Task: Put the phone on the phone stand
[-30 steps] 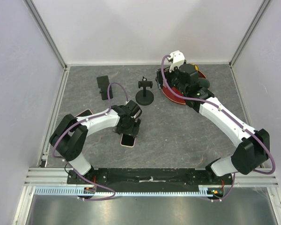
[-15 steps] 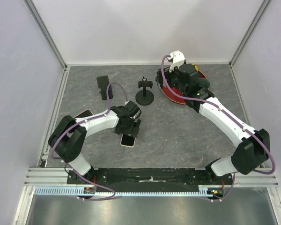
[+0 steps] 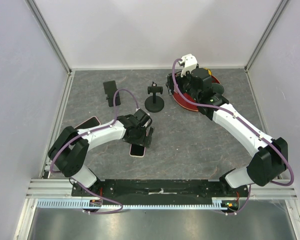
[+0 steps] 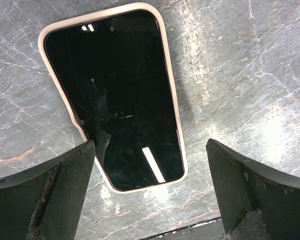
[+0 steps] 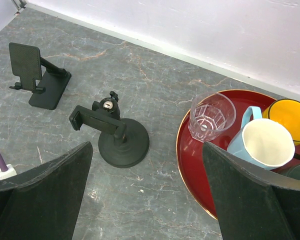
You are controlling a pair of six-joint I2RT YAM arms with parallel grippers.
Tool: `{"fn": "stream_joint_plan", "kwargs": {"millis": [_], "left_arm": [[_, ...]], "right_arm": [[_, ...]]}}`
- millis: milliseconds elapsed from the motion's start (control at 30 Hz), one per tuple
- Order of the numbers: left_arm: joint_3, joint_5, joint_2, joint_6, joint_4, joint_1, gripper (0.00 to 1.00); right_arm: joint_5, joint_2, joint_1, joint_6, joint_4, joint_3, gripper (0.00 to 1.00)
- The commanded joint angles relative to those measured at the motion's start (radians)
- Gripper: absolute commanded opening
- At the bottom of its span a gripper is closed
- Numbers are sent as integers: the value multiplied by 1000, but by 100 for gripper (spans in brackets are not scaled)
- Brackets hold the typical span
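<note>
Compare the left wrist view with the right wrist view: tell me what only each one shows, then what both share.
Left wrist only: the phone, in a pale case, lying screen up, its near end between the open left fingers. Right wrist only, beyond the open right fingers: a flat-plate stand, a round-base clamp stand, and a red tray holding a glass, a mug and a yellow cup. Both: the grey marbled table and dark, spread fingers at the bottom edge.

The left arm (image 3: 97, 131) folds inward from its base, wrist angled downward, with the left gripper (image 4: 150, 145) spread wide and holding nothing. The right arm (image 3: 237, 125) stretches far forward, the right gripper (image 5: 146, 145) equally wide and empty.
</note>
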Motion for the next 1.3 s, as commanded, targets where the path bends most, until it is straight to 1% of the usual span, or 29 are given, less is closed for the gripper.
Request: {"fn": "stream_joint_plan", "kwargs": {"millis": [0, 100, 267, 567, 767, 933, 1167, 1267], "left_arm": [[21, -29, 31, -29, 10, -2, 100], [40, -63, 59, -23, -13, -3, 100], [32, -69, 53, -23, -15, -2, 100], [27, -144, -25, -18, -48, -22, 99], [26, -144, -23, 25, -53, -23, 100], [26, -103, 20, 60, -55, -25, 100], [30, -127, 62, 101, -58, -22, 100], [35, -77, 83, 106, -42, -20, 100]], "right_arm": [[-6, -20, 1, -7, 8, 6, 98], [-9, -18, 1, -8, 6, 8, 98], [-4, -15, 3, -13, 6, 6, 98], [-15, -8, 1, -11, 8, 11, 98], [-22, -14, 1, -13, 12, 5, 98], [-21, -17, 3, -16, 12, 3, 98], [-18, -20, 1, -18, 14, 0, 98], [-19, -21, 1, -18, 16, -1, 98]]}}
